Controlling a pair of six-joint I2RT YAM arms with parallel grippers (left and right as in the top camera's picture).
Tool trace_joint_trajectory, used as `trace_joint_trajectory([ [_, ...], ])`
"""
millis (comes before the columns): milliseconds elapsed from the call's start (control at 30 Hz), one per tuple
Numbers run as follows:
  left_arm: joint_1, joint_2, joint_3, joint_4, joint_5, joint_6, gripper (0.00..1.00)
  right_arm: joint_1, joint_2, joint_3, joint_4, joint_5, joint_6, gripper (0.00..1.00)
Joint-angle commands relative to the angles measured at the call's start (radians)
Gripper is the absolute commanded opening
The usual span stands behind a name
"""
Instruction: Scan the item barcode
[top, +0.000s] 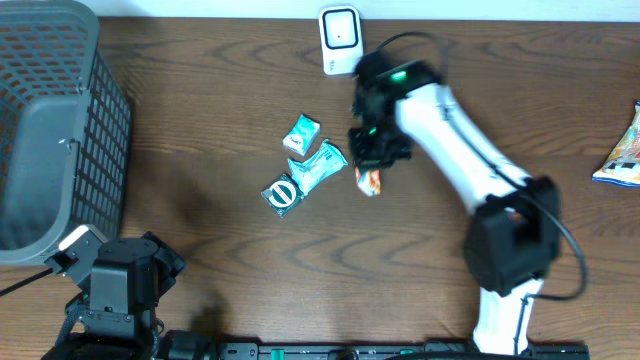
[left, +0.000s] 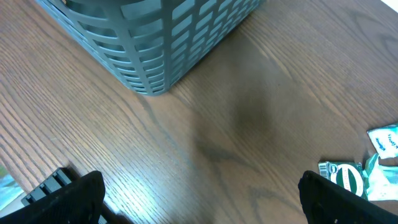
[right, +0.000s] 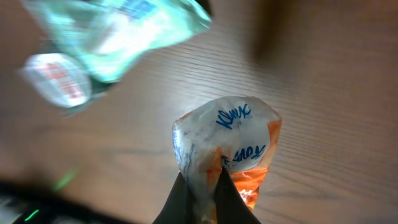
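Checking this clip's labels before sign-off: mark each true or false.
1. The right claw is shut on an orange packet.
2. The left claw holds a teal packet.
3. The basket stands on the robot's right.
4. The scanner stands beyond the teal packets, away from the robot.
1. The right claw is shut on the orange packet. True.
2. The left claw holds a teal packet. False: it is open and empty.
3. The basket stands on the robot's right. False: it is on the left side.
4. The scanner stands beyond the teal packets, away from the robot. True.
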Motion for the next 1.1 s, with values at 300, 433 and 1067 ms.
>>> trace_joint_trajectory([
  [300,0.007,-0.001,0.000,-0.003,-0.017,-0.013,0.98,-0.187,-0.034,-0.095,0.011,-0.618,-0.418,0.01],
  [433,0.007,-0.001,0.000,-0.003,-0.017,-0.013,0.98,-0.229,-0.034,-0.216,0.091,-0.675,-0.423,0.01],
  [1067,0.007,-0.001,0.000,-0.003,-0.017,-0.013,0.98,-0.483,-0.034,-0.702,0.418,-0.542,-0.309,0.19],
])
